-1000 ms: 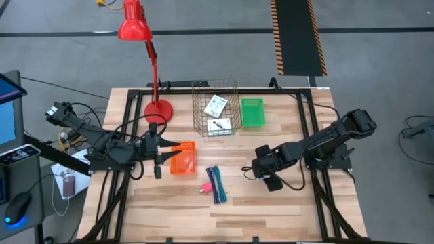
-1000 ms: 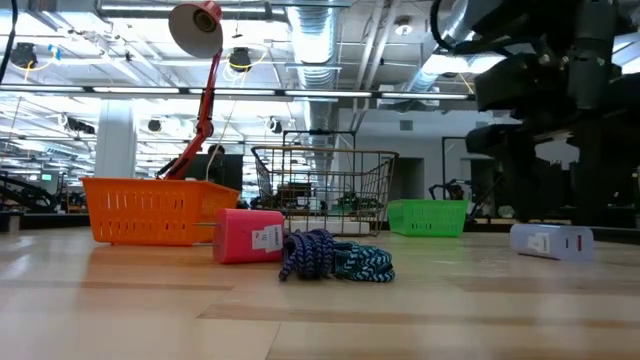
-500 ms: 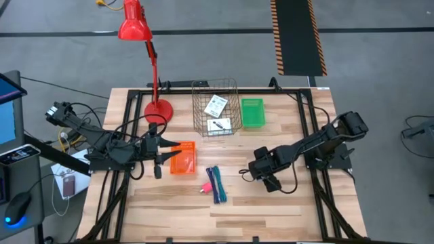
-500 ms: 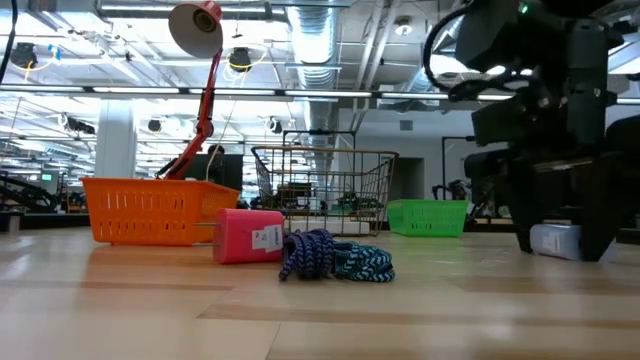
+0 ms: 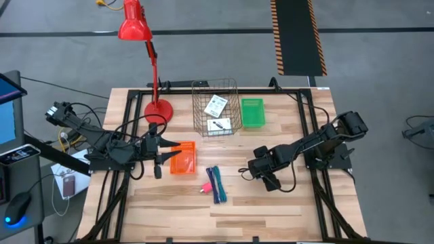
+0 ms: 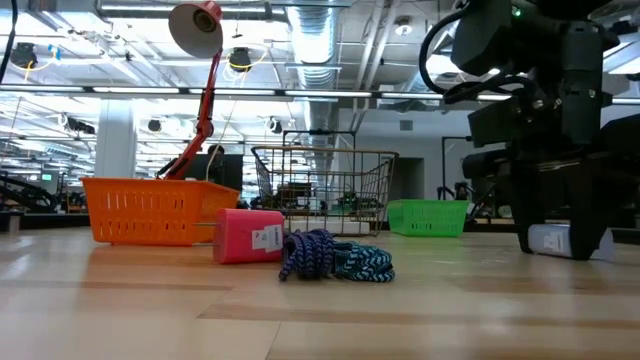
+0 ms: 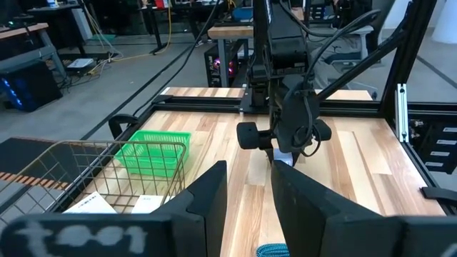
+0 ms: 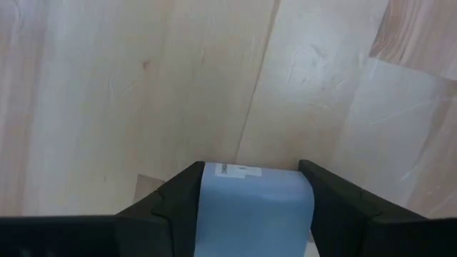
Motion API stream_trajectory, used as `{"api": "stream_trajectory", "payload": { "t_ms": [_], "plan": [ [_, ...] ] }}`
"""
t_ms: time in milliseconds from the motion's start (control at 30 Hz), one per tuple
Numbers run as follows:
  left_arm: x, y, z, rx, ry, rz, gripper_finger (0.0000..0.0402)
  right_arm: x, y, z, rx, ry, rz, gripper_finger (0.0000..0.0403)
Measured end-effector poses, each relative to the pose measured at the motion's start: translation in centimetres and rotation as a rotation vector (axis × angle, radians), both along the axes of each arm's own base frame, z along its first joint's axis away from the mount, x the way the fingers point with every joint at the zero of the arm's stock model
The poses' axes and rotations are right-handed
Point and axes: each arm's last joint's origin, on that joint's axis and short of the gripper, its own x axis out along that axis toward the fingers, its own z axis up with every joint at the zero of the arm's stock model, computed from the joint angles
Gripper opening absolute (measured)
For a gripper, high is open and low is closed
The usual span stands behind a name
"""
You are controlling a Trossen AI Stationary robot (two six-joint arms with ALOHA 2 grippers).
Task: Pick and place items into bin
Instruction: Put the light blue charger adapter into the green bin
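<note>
Wire basket (image 5: pixel 215 107): two white cards (image 5: pixel 217 114) inside. Orange bin (image 5: pixel 183 158) and green bin (image 5: pixel 252 112): empty. Remaining on the tabletop (image 5: pixel 176 203): blue and teal cords (image 5: pixel 217 184), pink piece (image 5: pixel 203 188). Light-blue piece (image 8: pixel 255 214) (tabletop, right side): gripped by the right claw (image 5: pixel 270 180), which has lowered around it since a second ago. Left claw (image 5: pixel 160 148): slightly parted, unmoved at the orange bin.

Bare table (image 5: pixel 271 203) lies around the right gripper (image 5: pixel 269 181); the wire basket (image 5: pixel 215 108) and green bin (image 5: pixel 252 112) stand behind
</note>
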Motion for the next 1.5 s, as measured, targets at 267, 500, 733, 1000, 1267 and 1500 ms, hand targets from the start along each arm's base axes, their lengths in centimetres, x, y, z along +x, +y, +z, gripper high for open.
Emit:
{"api": "stream_trajectory", "payload": {
  "t_ms": [267, 500, 733, 1000, 1267, 1500],
  "plan": [
    [0.0, 0.0, 0.0, 0.0, 0.0, 0.0, 0.01, 0.0, -0.2, 0.7, -0.072, 0.05, 0.02, 0.0199],
    [0.0, 0.0, 0.0, 0.0, 0.0, 0.0, 0.01, 1.7, -1.9, 3.6, -0.167, 0.058, 0.064, 0.0193],
    [0.0, 0.0, 0.0, -0.001, 0.0, 0.0, 0.01, 3.8, -6.4, 7.4, -0.293, 0.044, 0.053, 0.0193],
    [0.0, 0.0, 0.0, -0.024, -0.005, 0.005, 0.01, 5.2, -14.1, 11.9, -0.385, -0.04, -0.06, 0.0195],
    [0.0, 0.0, 0.0, -0.034, -0.007, 0.007, 0.01, 4.0, -20.7, 13.7, -0.412, -0.089, -0.219, 0.0204],
    [0.0, 0.0, 0.0, -0.035, -0.007, 0.007, 0.01, 3.1, -23.6, 13.5, -0.341, -0.131, -0.293, 0.0201]
  ]
}}
